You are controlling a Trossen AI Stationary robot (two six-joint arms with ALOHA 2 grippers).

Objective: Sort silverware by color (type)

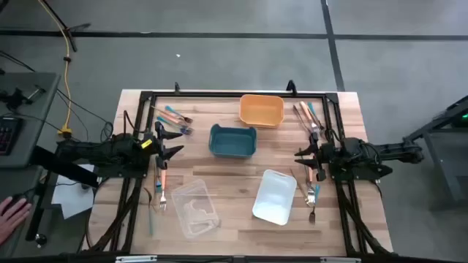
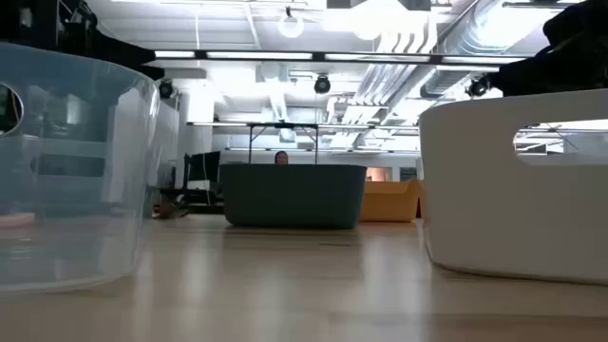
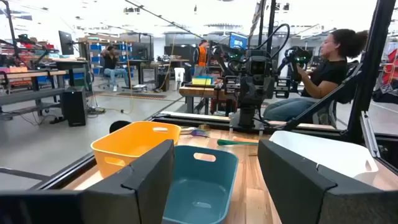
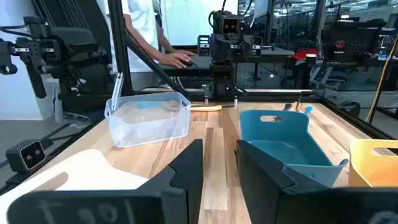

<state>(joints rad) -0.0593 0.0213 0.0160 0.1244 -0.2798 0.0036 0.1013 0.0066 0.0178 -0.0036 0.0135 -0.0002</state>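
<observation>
The silverware lies flat on the wooden table (image 1: 241, 168) in several loose groups: far left (image 1: 175, 117), near left (image 1: 161, 191), far right (image 1: 308, 117) and near right (image 1: 312, 191). Handles are salmon, teal or dark. My left gripper (image 1: 174, 142) hovers open at the left, between the two left groups, and points toward the teal bin (image 1: 232, 141); its wrist view shows a wide gap (image 3: 214, 158). My right gripper (image 1: 300, 161) stands at the right between the two right groups, its fingers a little apart (image 4: 219, 158) with nothing between them.
An orange bin (image 1: 261, 109) sits at the far middle, a white bin (image 1: 274, 196) at the near right and a clear bin (image 1: 195, 208) at the near left. A dark frame (image 1: 219, 95) runs along the table's edges. A person's hand (image 1: 9, 215) shows off the table, left.
</observation>
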